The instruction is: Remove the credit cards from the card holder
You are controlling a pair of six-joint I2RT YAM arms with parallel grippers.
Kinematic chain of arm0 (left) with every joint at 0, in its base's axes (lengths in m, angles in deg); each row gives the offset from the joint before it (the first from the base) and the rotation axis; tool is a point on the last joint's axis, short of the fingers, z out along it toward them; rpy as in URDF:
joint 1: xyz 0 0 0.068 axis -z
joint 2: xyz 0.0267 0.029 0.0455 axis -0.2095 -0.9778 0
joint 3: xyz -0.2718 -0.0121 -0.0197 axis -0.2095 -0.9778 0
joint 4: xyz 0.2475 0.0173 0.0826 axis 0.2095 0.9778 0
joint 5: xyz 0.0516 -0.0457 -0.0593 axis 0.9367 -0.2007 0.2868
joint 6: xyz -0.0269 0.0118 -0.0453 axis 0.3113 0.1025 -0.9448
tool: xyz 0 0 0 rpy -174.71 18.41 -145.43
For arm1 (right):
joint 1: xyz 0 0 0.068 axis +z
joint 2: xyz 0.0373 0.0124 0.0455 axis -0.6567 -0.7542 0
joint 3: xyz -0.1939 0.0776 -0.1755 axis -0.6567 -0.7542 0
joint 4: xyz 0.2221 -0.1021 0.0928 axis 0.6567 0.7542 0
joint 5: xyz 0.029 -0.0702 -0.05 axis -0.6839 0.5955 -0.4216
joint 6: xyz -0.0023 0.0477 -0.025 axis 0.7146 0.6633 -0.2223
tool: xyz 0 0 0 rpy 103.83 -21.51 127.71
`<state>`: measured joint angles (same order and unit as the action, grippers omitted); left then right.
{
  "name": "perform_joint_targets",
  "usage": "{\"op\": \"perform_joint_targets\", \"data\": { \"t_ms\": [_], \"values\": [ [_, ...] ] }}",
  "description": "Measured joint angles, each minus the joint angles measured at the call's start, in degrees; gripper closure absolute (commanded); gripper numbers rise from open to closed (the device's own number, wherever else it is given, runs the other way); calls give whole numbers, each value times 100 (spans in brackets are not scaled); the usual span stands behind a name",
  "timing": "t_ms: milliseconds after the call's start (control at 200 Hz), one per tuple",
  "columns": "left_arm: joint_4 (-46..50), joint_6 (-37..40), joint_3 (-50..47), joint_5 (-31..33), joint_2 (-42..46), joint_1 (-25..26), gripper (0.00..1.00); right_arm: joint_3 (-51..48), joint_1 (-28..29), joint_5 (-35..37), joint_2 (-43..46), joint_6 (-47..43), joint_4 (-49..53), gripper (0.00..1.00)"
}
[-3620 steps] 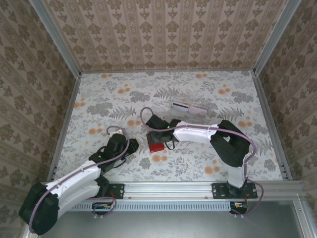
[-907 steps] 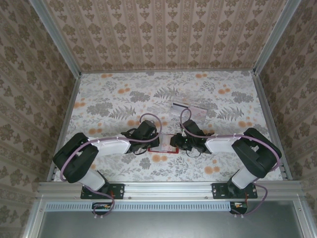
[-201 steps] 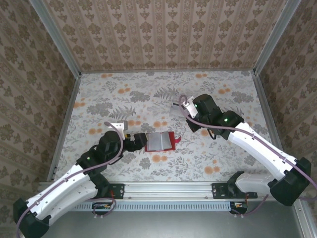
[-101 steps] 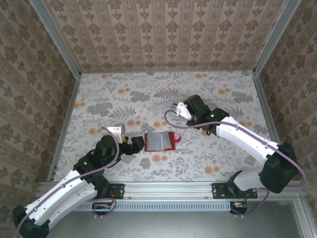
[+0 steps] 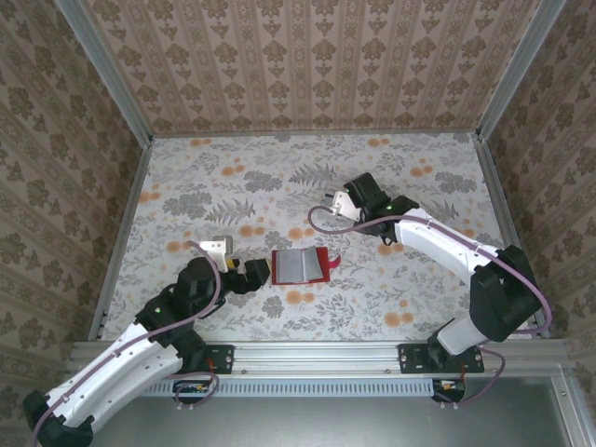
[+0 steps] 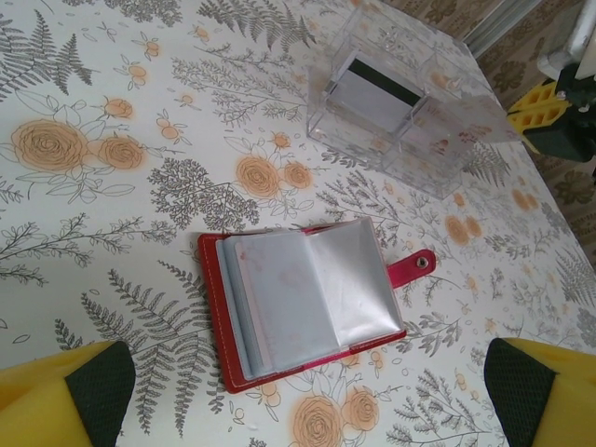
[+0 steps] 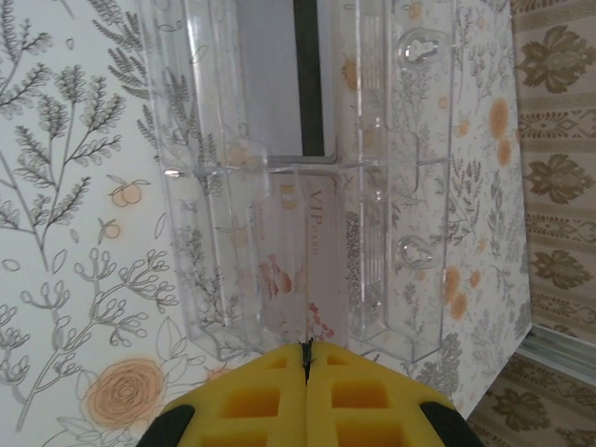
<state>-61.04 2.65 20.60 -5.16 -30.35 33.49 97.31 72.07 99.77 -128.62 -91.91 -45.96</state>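
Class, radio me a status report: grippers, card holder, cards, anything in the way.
Left gripper open, beside card holder. Right gripper shut, at clear tray. Holder lies open; two credit cards in tray. Nothing blocking.

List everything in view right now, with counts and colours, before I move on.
card holder: one, red with grey-blue pockets, lying open mid-table
credit cards: two, one whitish with a dark stripe, one pinkish, in adjoining compartments of the clear tray
clear tray: one, transparent, beyond the holder
table: one, floral print
left gripper: one, yellow fingers, open, beside the holder
right gripper: one, yellow fingers, shut, at the tray's end
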Motion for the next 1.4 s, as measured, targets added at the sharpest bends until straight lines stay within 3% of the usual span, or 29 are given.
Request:
{"op": "perform_joint_targets", "data": {
  "t_ms": [1205,1310,1400],
  "values": [
    [15,-2,-149,-2,33,-151,0,125,-278,306,-918,-87,-153,100],
    [0,-2,-184,-4,33,-151,0,197,-278,354,-1001,-68,-157,84],
    [-2,-2,-221,-9,33,-173,0,225,-278,415,-1060,-59,-160,82]
  ]
}}
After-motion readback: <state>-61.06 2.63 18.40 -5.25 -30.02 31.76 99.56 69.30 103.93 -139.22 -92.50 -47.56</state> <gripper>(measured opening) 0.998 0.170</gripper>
